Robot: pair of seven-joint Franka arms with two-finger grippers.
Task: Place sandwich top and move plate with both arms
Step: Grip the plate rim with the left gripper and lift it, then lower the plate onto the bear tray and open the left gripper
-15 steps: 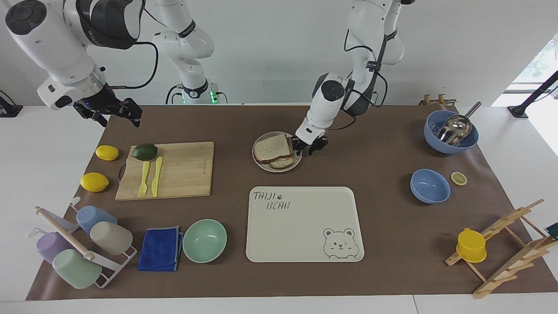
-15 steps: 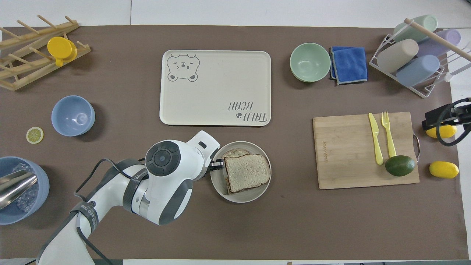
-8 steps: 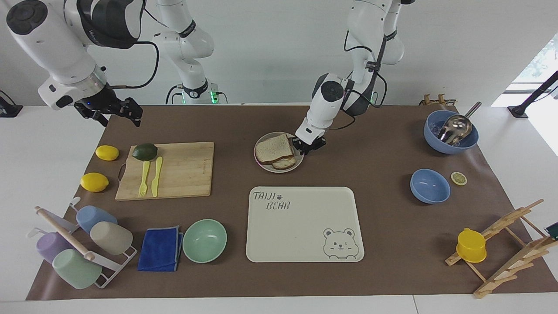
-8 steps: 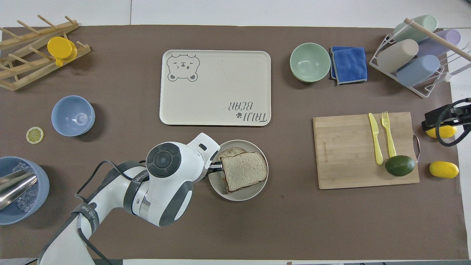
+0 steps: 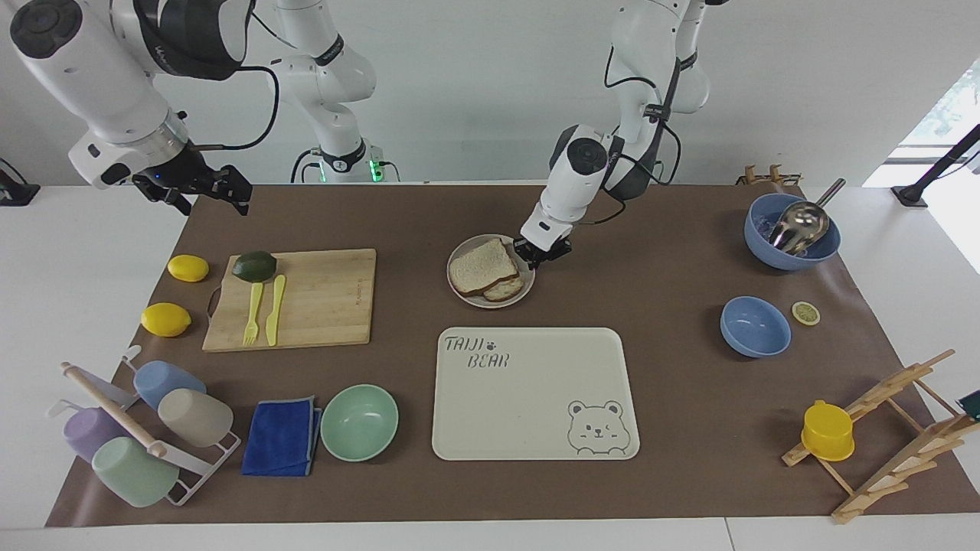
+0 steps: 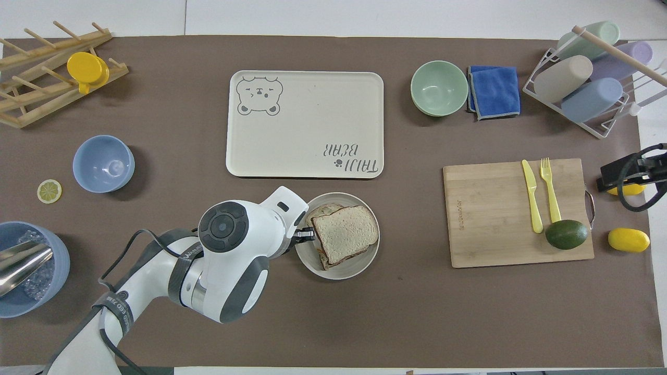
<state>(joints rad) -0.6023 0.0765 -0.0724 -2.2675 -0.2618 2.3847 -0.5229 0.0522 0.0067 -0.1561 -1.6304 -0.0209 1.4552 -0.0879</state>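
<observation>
Gripping plate (image 5: 490,301) rim: left gripper (image 5: 540,255), jaws narrow, pinching edge at left-arm end. In overhead view, arm body hides most of gripper (image 6: 304,235); only fingertip shows. Bread (image 5: 482,265) lies on plate, covering most of lower slice (image 5: 505,288); its filling not readable. Plate sits between robots and tray (image 5: 534,394). Right gripper (image 5: 205,189) waits in air at table corner, over lemon (image 6: 625,189); jaws: open. Versus 1 s ago: plate slid slightly toward tray and left arm, bread rode along; right gripper barely shifted.
</observation>
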